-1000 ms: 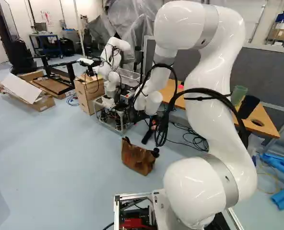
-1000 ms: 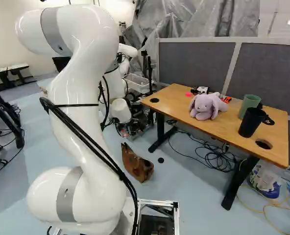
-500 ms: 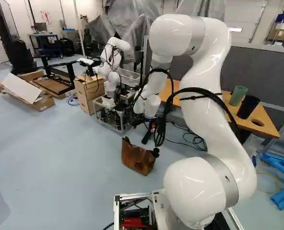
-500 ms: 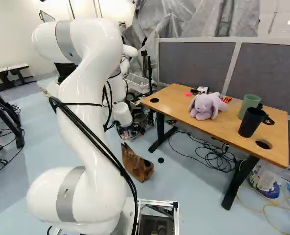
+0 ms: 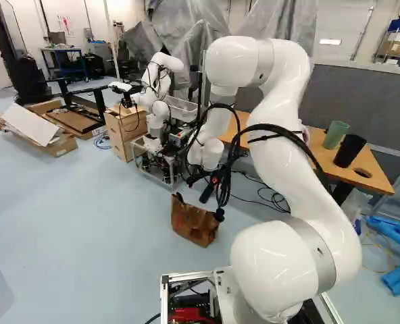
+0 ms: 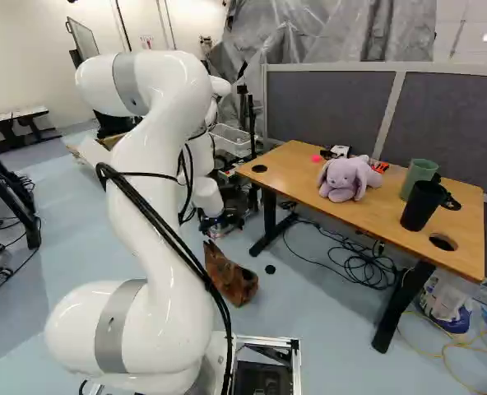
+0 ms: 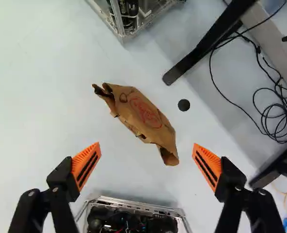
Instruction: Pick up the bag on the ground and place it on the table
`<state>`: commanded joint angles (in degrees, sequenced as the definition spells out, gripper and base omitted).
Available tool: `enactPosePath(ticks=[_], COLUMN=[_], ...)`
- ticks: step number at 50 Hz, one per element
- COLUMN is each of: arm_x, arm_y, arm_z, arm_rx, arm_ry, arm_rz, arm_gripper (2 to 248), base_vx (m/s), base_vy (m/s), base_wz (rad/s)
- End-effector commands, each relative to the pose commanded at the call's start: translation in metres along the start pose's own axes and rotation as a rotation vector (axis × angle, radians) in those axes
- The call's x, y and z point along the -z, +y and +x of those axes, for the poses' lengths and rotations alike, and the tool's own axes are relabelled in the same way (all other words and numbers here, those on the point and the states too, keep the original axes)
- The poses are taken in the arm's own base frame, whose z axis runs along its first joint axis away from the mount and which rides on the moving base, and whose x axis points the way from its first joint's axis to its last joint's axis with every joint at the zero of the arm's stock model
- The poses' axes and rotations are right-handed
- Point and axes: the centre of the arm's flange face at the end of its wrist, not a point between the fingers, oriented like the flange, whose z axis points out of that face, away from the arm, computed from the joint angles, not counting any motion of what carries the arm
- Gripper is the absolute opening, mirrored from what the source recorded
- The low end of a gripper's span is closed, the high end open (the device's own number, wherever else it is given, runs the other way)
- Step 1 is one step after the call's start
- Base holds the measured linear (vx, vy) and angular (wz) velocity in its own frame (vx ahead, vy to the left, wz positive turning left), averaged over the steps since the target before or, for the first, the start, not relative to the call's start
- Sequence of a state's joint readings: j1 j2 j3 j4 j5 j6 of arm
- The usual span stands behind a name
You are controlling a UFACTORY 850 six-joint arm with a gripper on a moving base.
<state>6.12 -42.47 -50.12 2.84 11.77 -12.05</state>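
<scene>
- Plainly, your black, orange-padded claw point(image 7: 147, 144) stood wide apart.
- Ahead of it, the crumpled brown paper bag point(image 7: 144, 114) sat on the pale floor point(image 7: 46, 116).
- You needed to turn across its narrow width, centre, then lower gently before closing.

A brown bag point(image 5: 194, 221) stands on the floor, with room to reach down to it from above and a wide approach from the left. Near it is the base's metal frame point(image 6: 295, 355), with a gap between. Far and right, a black table leg point(image 6: 270, 214) blocks the way, and looped cables point(image 6: 363, 267) crowd the floor beneath the table point(image 6: 309, 155). On the tabletop, bare wood lies between the purple plush toy point(image 6: 340, 179) to the left and the black mug point(image 6: 420, 206) to the right. A grey divider point(image 6: 466, 136) walls off the far side.
</scene>
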Motion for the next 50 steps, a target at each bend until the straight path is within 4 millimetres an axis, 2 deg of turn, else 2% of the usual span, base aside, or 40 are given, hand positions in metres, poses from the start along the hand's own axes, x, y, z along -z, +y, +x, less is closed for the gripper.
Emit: enactPosePath(ticks=[41, 50], arm_x=[-0.06, -0.073], arm_y=[-0.002, -0.002], arm_z=[-0.008, -0.01], arm_rx=[0.432, 0.468], arm_ry=[-0.057, -0.068], arm_rz=[0.023, 0.028], arm_gripper=[247, 247], base_vx=[0.0, 0.0], base_vy=[0.0, 0.0], base_wz=[0.0, 0.0])
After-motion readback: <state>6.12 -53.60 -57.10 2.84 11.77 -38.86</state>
